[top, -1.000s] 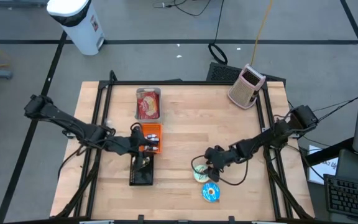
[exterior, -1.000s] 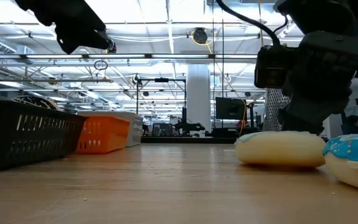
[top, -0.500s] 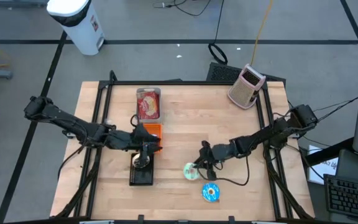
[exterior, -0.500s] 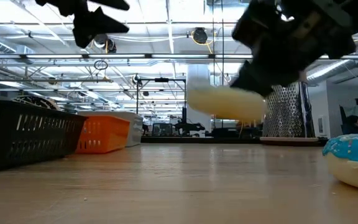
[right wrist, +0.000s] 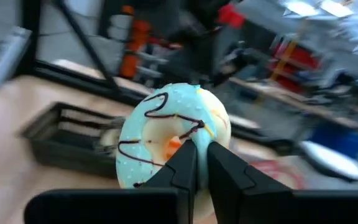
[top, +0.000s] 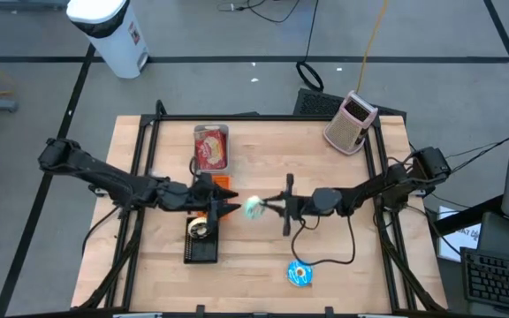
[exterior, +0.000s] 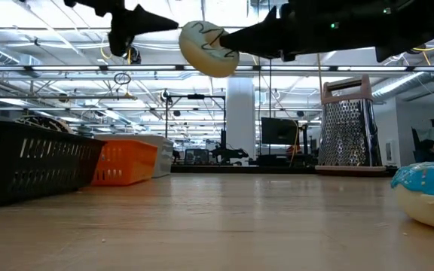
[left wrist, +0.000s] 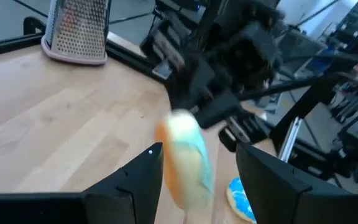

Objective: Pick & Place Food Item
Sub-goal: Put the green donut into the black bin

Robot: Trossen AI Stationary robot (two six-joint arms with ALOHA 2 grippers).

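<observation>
Two grippers meet over the wooden worktop (top: 263,265): the right gripper (top: 267,207) pinches a donut (top: 254,208), the left gripper (top: 228,205) waits half open.

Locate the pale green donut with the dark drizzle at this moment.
In the high view the pale green donut hangs above mid-table, pinched in the right gripper and facing the open left gripper, beside the black basket.

Robotics lab, ceiling trusses (exterior: 202,71), wooden workbench (top: 263,168)
</observation>
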